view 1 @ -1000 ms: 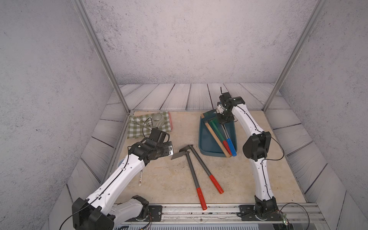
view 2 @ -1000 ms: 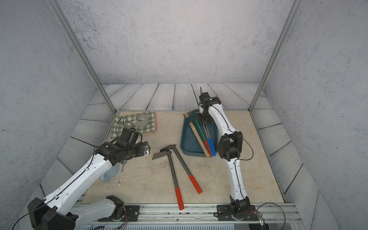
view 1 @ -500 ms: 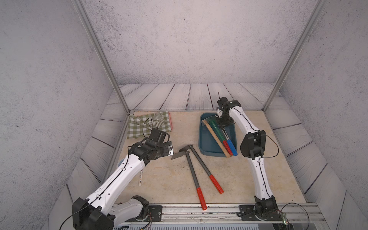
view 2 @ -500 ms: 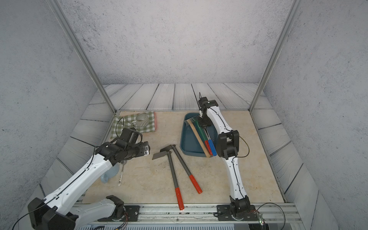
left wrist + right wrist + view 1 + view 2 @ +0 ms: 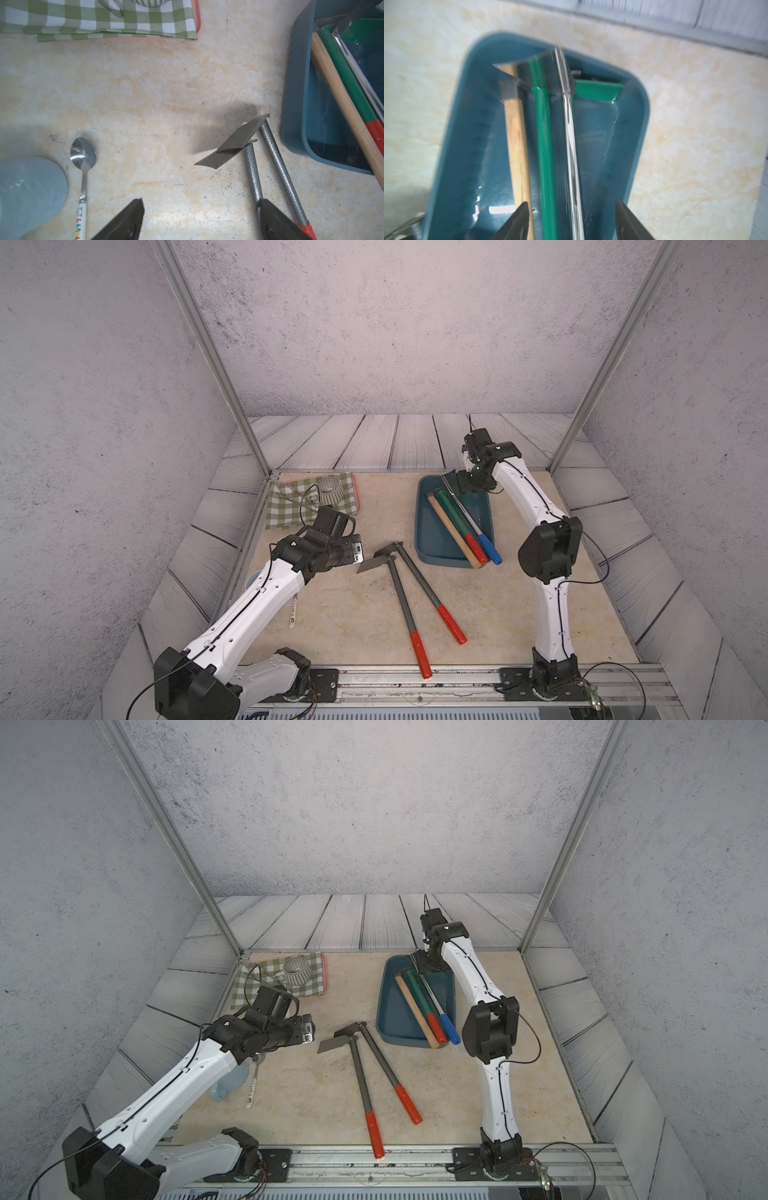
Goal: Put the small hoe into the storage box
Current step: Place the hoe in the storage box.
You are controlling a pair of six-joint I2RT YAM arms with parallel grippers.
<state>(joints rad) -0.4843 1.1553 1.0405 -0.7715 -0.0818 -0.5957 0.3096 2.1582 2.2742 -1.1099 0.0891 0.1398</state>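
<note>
The storage box [image 5: 420,522] [image 5: 384,1006] is a teal tub at the back right. The small hoe [image 5: 467,514] [image 5: 572,145], chrome-shafted with a blue grip, lies in it beside a green hoe [image 5: 451,510] and a wooden-handled one [image 5: 446,526]. All three grips overhang the near rim. My right gripper [image 5: 467,485] [image 5: 571,202] hovers open over the box's far end, its jaws astride the chrome and green shafts without touching them. My left gripper [image 5: 358,553] [image 5: 201,200] is open and holds nothing, high over the table beside the heads of two long grey hoes [image 5: 401,593] [image 5: 252,166].
The grey hoes with red grips [image 5: 380,1060] lie crossed at their heads mid-table, left of the box [image 5: 297,83]. A checked cloth [image 5: 291,506] with a striped mug [image 5: 330,489] sits back left. A blue cup [image 5: 228,1085] and spoon [image 5: 83,153] lie under the left arm.
My right gripper has opened and let go of the chrome hoe, which now rests in the box. The left arm has stayed where it was.
</note>
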